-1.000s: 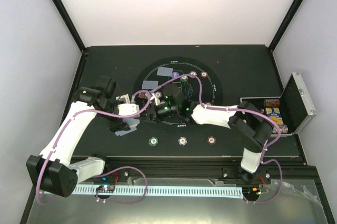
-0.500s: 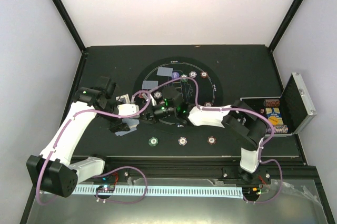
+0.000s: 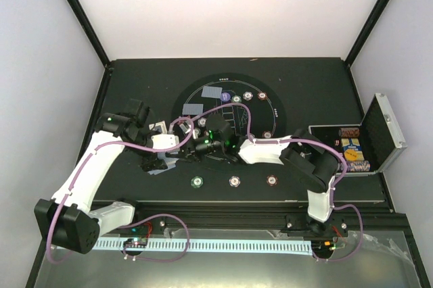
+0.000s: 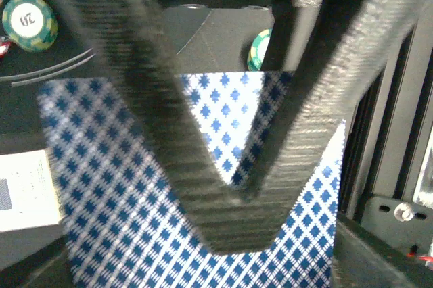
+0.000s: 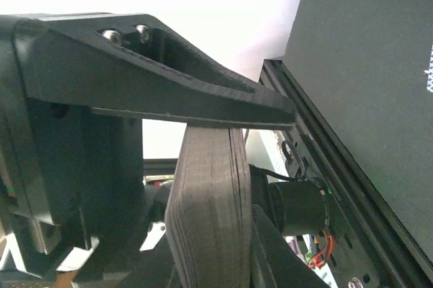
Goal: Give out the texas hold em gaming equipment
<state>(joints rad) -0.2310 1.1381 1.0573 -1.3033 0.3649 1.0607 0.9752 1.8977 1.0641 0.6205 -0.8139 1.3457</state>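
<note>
Black tabletop under plain white walls is our working surface. Nearest our bases, three chips lie in a row along the near edge: a green chip, a white chip and a red chip. They are spaced apart, as if each marks a player's place.

Just beyond them, our left gripper is opening its fingers at the deck of cards. The blue diamond backs face up and the deck is held up off the table; we judge this hands the deck to the right arm. Our right gripper lies stretched across to that deck. In its own wrist view the fingers look drawn close, but we cannot tell whether a card or the deck sits between them.

Farther out, on the printed circle, two dealt cards lie face down, with a purple disc and striped chips near them. At the far right stands the open case, with more chips in it, well apart from both grippers.

As for obstacles, our right forearm and a looping purple cable lie over the middle of the circle. We think any card bound for the far places must be carried around them.
</note>
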